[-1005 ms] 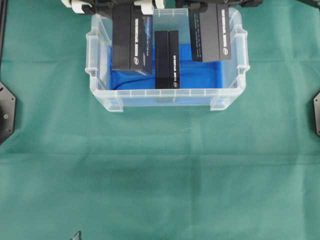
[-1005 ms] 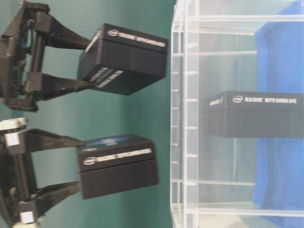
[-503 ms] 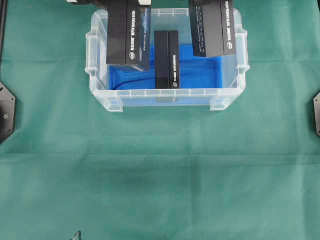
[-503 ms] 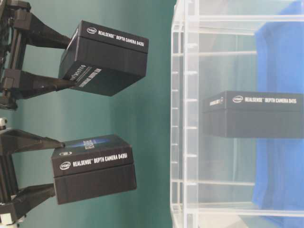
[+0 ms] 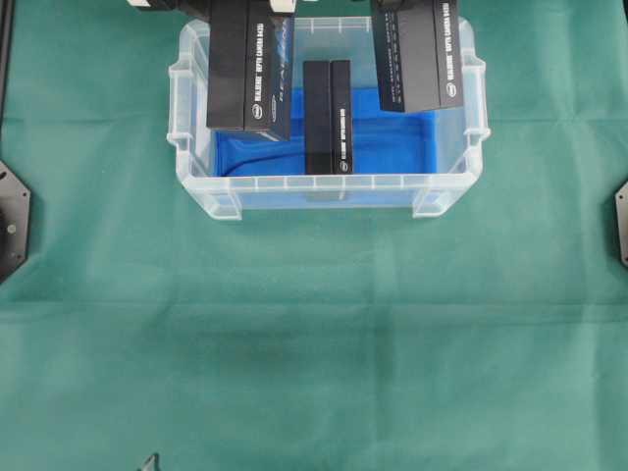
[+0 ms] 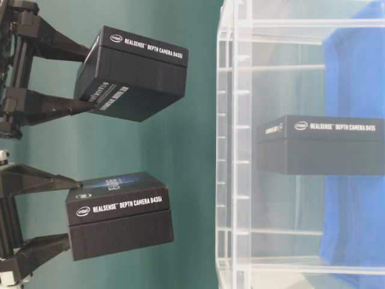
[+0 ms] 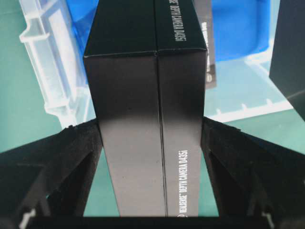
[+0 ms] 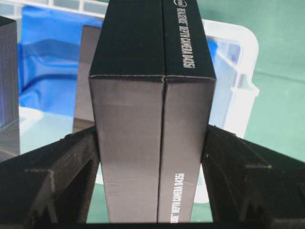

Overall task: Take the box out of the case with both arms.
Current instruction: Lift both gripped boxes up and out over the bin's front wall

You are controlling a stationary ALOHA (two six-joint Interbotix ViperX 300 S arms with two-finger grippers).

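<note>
Two black boxes (image 5: 248, 67) (image 5: 417, 54) (white lettering) pinched by left gripper (image 7: 151, 143), right gripper (image 8: 152, 148); third box (image 5: 327, 116) inside clear case (image 5: 324, 184).

there are three black boxes: one box (image 5: 249, 67) above the case's left part, a second box (image 5: 416, 54) above the case's right part, and a third box (image 5: 327, 116) standing inside the case at its middle. there is one case (image 5: 199, 184), a clear tub, with one blue sheet (image 5: 392, 147) on the case's bottom. one green cloth (image 5: 314, 343) lies under the case.
</note>
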